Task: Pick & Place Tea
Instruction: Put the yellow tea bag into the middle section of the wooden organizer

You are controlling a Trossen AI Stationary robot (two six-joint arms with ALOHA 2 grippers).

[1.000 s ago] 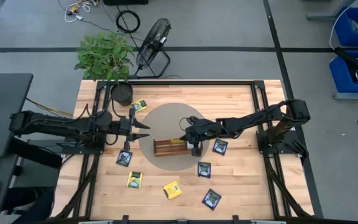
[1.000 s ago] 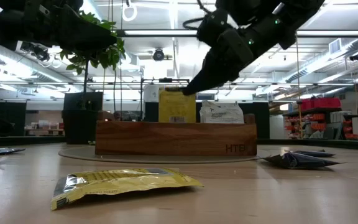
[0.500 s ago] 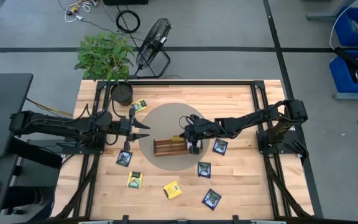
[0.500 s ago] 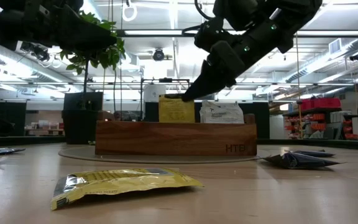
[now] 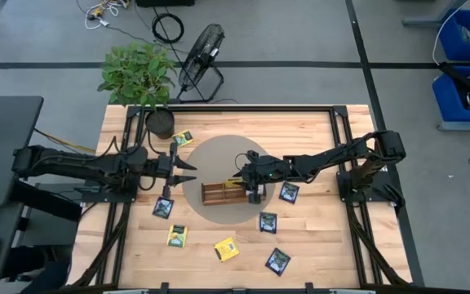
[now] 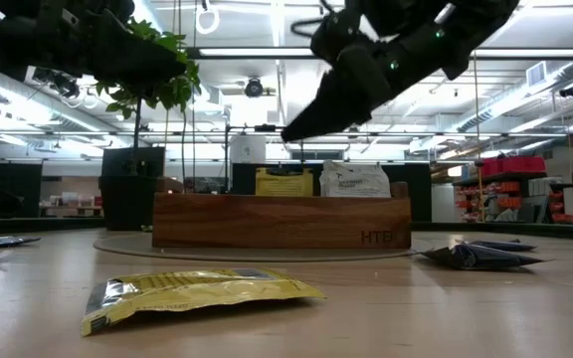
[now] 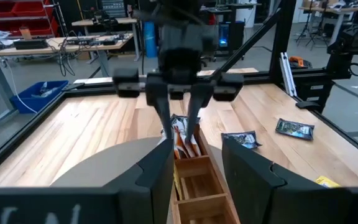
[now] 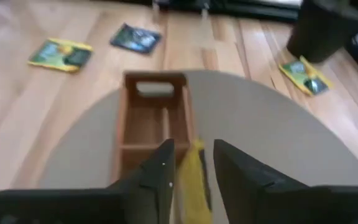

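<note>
Right gripper (image 6: 288,131) above yellow sachet (image 6: 285,181)

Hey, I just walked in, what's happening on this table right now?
The robot is sorting tea sachets into a wooden tray at the middle of the table. The right gripper hangs just above the tray with its jaws apart, over a yellow sachet that stands upright in a compartment beside a white sachet. The left gripper waits left of the tray, jaws open and empty. More loose sachets lie flat on the table around it.
</note>
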